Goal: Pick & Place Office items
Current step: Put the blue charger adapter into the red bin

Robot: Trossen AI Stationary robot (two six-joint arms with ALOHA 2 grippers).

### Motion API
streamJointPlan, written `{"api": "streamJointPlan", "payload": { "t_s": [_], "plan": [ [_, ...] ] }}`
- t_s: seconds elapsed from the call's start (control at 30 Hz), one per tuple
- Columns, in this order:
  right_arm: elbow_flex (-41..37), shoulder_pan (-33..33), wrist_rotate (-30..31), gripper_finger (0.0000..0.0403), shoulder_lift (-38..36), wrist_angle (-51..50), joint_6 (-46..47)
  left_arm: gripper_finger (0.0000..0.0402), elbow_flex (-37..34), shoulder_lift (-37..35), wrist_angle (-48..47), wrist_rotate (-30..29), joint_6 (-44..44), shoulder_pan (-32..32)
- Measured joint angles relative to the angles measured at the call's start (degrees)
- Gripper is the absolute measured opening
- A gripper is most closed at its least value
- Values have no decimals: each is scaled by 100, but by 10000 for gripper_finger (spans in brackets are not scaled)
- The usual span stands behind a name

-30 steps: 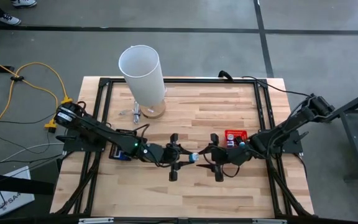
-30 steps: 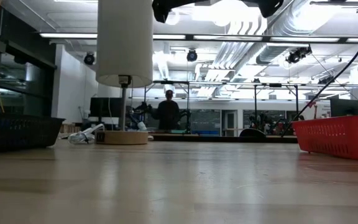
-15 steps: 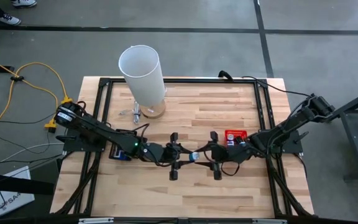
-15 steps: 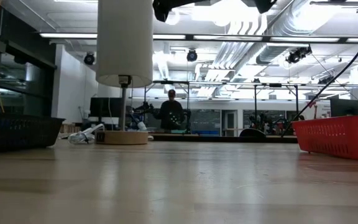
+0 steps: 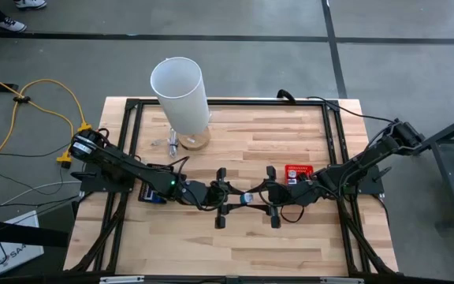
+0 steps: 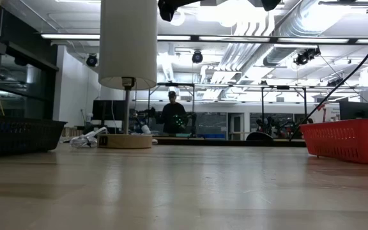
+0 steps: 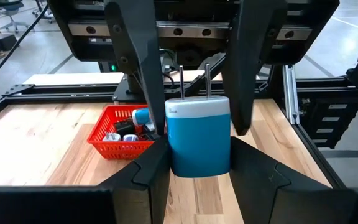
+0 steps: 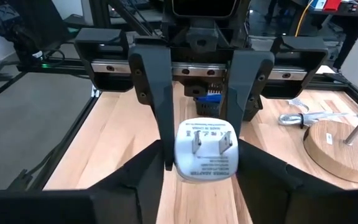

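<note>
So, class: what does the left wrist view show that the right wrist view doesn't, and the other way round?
Only the left wrist view: the red basket with small items in it, and the charger's blue body. Only the right wrist view: the charger's white printed prong face and a round wooden base on the table. Both: the charger above the wooden table, held by the left gripper, with the right gripper up against it from the opposite side.

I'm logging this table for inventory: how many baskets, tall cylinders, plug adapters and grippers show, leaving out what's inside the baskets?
Baskets: 2, red basket and dark basket
White cylinder: 1
Plug adapter: 1, midair between both grippers
Grippers: 2, left gripper and right gripper
Total: 6
</note>
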Motion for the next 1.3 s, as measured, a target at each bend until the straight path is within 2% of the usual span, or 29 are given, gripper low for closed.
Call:
{"api": "streamJointPlan", "payload": {
  "t_s": [0.27,0.5,1.03,1.3],
  "plan": [
    [0,-3,-156,119,0,-4,6,133,0,0,-3,-3,9,-4],
    [0,-4,-218,123,0,-4,7,139,0,0,2,0,-2,-4],
    [2,-2,-328,118,0,-24,77,189,0,2,4,20,-57,-4],
    [2,118,-302,118,-2,-685,679,193,0,2,21,26,-136,-70]
  ]
}}
